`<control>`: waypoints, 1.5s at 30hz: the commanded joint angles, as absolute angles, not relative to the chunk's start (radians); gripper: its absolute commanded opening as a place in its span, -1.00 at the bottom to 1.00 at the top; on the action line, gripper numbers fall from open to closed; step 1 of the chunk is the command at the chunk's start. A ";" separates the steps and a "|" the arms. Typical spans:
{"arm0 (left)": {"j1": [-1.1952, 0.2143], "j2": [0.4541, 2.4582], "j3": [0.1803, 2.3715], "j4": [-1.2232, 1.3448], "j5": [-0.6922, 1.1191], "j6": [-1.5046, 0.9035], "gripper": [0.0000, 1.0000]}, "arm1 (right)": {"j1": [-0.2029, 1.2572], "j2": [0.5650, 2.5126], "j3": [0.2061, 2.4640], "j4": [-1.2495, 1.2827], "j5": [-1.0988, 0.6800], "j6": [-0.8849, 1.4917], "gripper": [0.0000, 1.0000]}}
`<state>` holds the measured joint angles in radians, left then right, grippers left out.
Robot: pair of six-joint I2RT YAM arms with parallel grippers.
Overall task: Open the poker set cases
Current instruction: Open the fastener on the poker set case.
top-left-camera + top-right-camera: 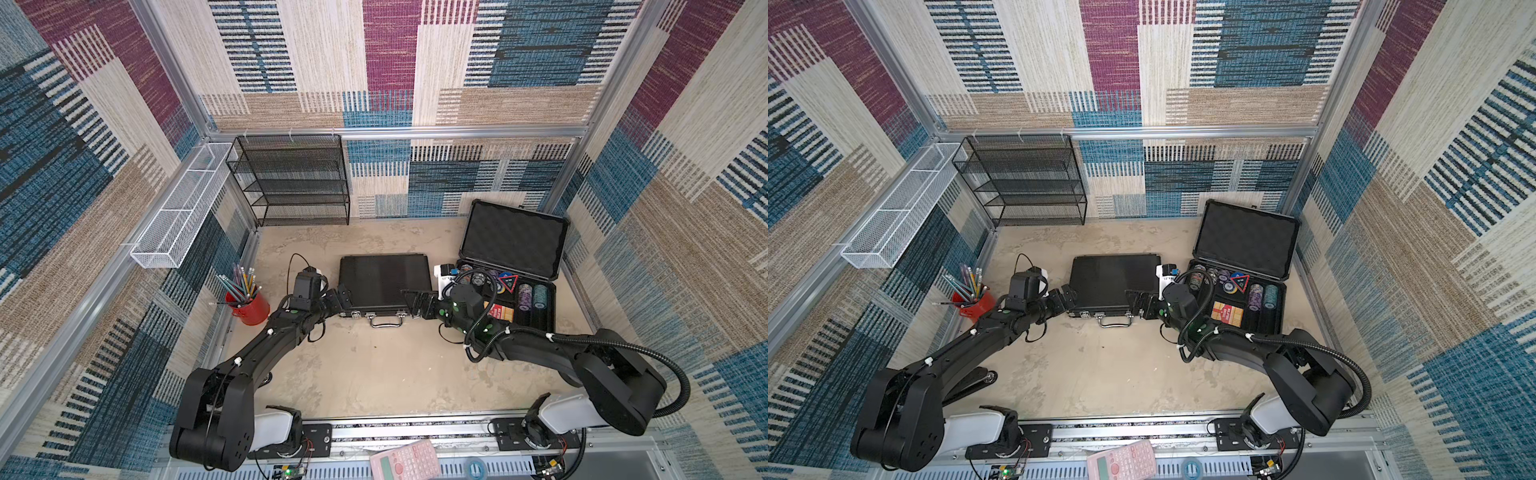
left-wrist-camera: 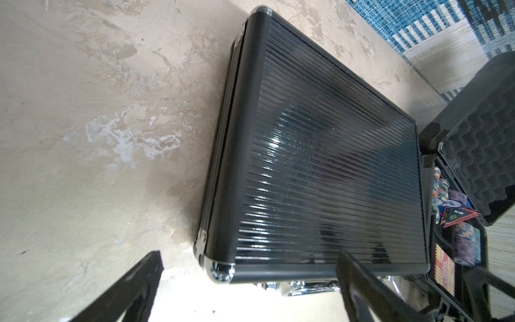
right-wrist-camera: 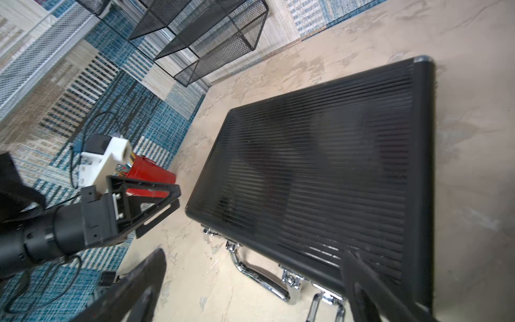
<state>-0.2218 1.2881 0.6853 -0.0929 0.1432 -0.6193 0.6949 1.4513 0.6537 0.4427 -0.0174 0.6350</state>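
At black case point(image 1: 382, 278) front: left claw point(image 1: 341, 297), right claw point(image 1: 412, 304) spread, forearms angled inward.

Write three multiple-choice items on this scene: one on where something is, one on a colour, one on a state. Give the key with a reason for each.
1. The red pencil cup stands:
A. in the open case
B. on the mesh rack
C. on the table, apart from the ribbed black case

2. The calculator is:
A. green
B. pink
C. black

3. The ribbed black case is:
A. shut and lying flat
B. open with its lid raised
C. standing on its edge

Key:
1. C: both top views show the cup on bare table, clear of the case.
2. B: its body is pink in both top views.
3. A: both wrist views show its lid flat down on its base.
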 commanded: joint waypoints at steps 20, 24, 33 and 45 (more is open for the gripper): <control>-0.364 1.180 0.544 -0.006 0.138 -0.627 0.99 | 0.618 1.632 0.803 0.258 0.036 0.650 0.99; -0.368 1.189 0.526 0.030 0.180 -0.620 0.99 | 0.608 1.650 0.805 0.258 0.025 0.653 0.99; -0.367 1.280 0.517 0.159 0.301 -0.616 1.00 | 0.590 1.664 0.800 0.273 0.000 0.652 0.99; -0.366 1.318 0.493 0.236 0.322 -0.627 1.00 | 0.584 1.673 0.804 0.275 -0.017 0.649 0.99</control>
